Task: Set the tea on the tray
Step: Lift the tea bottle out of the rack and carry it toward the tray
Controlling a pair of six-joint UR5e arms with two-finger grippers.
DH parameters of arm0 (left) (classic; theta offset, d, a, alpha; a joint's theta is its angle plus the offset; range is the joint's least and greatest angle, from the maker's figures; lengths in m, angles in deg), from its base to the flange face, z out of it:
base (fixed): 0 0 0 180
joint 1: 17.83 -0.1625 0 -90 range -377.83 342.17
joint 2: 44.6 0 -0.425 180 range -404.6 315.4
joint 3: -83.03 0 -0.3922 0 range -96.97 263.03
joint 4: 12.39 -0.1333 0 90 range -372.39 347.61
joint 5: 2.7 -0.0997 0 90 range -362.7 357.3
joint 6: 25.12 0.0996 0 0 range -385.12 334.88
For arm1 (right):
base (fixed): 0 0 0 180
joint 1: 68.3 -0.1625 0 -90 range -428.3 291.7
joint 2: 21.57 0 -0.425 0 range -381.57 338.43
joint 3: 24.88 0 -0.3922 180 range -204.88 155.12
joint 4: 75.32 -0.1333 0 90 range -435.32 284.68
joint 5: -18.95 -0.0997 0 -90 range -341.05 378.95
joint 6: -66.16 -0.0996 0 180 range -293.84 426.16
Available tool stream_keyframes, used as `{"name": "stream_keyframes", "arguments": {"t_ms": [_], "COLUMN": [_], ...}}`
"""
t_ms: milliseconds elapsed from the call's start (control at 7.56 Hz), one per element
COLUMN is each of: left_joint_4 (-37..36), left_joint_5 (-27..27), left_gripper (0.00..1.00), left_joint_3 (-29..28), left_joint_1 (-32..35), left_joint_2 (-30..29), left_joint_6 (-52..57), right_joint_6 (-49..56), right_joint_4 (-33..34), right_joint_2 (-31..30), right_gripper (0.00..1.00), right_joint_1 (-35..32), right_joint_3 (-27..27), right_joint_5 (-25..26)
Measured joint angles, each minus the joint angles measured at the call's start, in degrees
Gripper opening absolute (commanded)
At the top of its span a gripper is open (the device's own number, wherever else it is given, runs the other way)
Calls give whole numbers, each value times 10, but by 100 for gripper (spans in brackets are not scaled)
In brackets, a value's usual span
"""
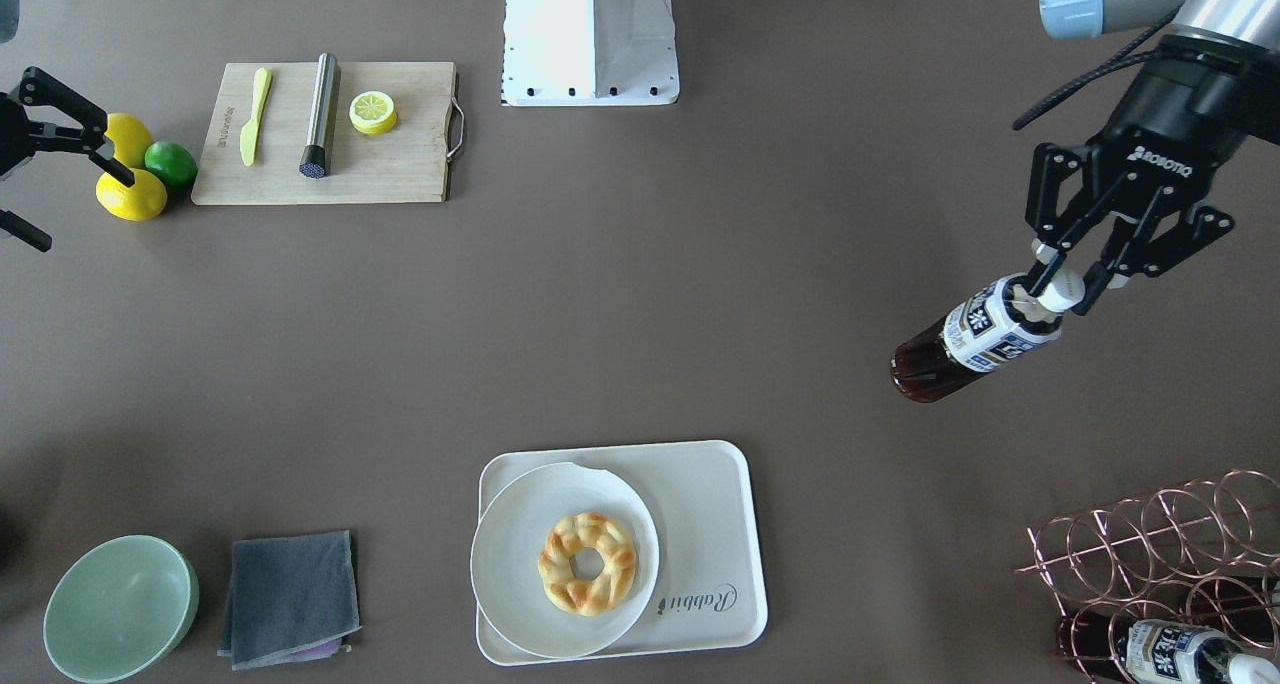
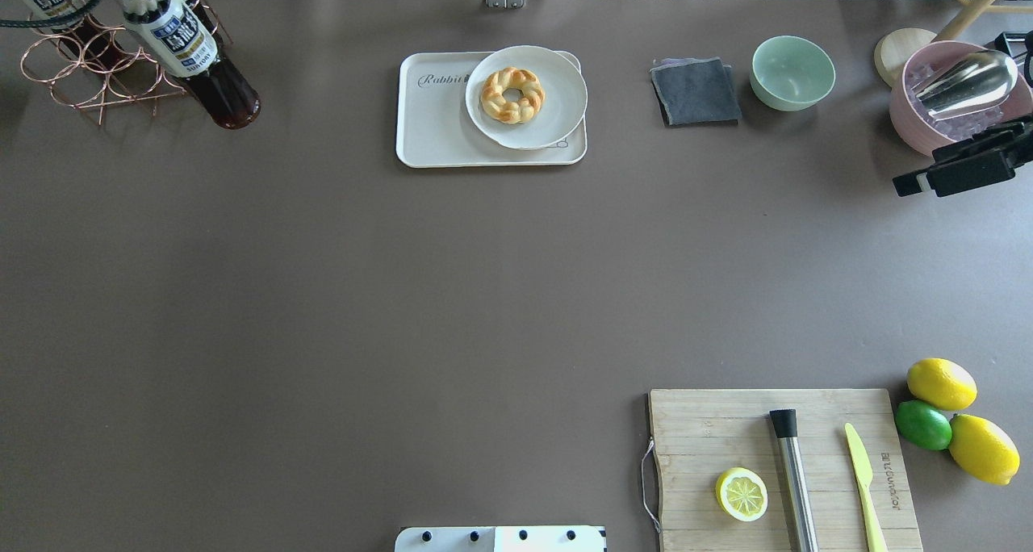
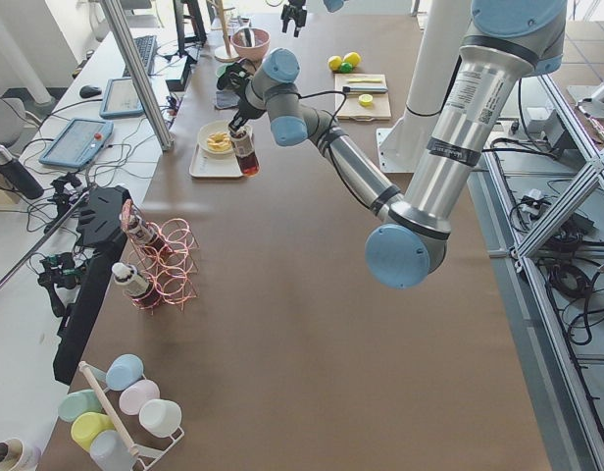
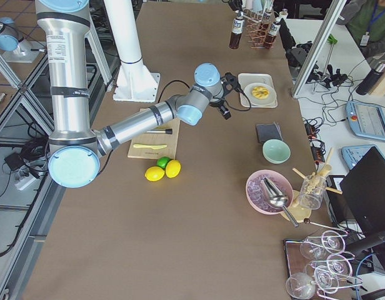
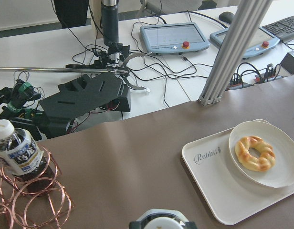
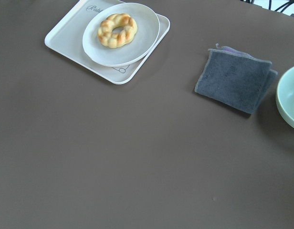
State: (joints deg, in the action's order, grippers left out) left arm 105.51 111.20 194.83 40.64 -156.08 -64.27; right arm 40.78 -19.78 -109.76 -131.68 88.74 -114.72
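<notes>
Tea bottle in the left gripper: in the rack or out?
Out. The left gripper holds the tea by its capped neck, tilted, apart from the wire rack and short of the tray.

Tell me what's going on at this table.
The left hand grips a tea bottle by its cap and holds it in the air beside the wire rack, not yet over the tray. A plate with a ring pastry covers much of the tray. The right hand hangs open near the lemons.

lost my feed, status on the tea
Left claw shut on tea, right claw open. Tea hangs tilted, not yet at tray. Half of tray under plate.
</notes>
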Motion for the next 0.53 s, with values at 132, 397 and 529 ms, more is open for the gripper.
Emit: {"name": "stream_keyframes", "arguments": {"t_ms": [132,397,529], "left_joint_4": [-1,-28,-60], "left_joint_5": [-29,-118,-166], "left_gripper": [0,0,0], "left_joint_3": [1,2,2], "left_joint_1": [-41,-130,-173], "left_joint_2": [-14,-49,-77], "left_joint_6": [-2,1,2], "right_joint_6": [1,1,1], "right_joint_4": [0,1,1], "right_joint_2": [20,50,60], "right_gripper": [99,99,99], "right_joint_1": [19,60,82], "right_joint_3": [1,1,1], "right_joint_5": [17,54,81]}}
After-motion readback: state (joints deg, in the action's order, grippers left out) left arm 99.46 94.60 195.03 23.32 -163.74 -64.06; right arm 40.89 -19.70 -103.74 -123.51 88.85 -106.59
